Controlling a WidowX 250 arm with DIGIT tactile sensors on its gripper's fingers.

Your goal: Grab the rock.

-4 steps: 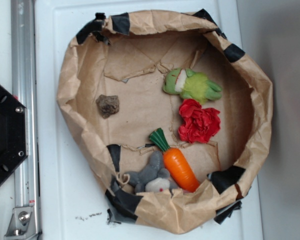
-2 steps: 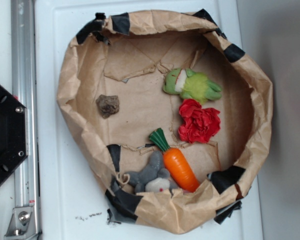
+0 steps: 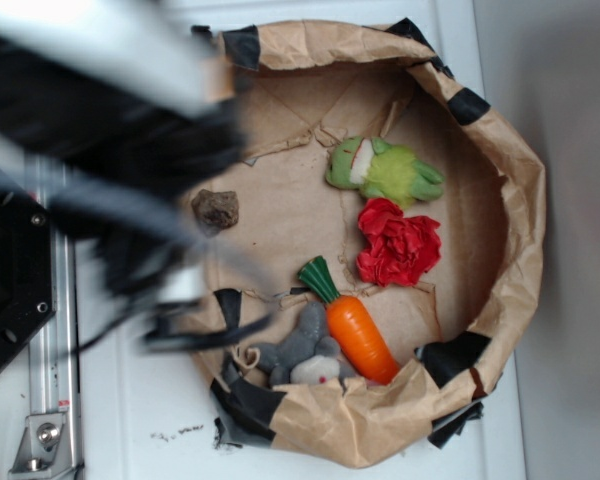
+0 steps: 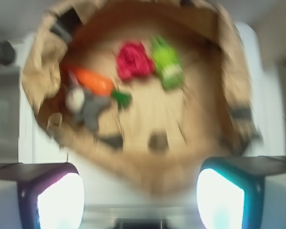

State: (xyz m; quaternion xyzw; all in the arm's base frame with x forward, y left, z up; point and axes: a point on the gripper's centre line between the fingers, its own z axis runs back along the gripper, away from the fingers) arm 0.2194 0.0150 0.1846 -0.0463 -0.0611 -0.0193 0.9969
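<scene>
Black robot arm [image 3: 110, 150] just swung in, all blurry, over the small lumpy brown-grey rock [image 3: 215, 210]. Jaws apart and empty, so the grab's only starting.

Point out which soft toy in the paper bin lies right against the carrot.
The grey plush animal, at the bin's lower edge, presses against the orange carrot. The green plush toy lies apart, beyond the red fabric flower.

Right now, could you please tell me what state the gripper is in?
Gripper: open and empty, its fingers wide apart, above the rock and not touching it.
</scene>
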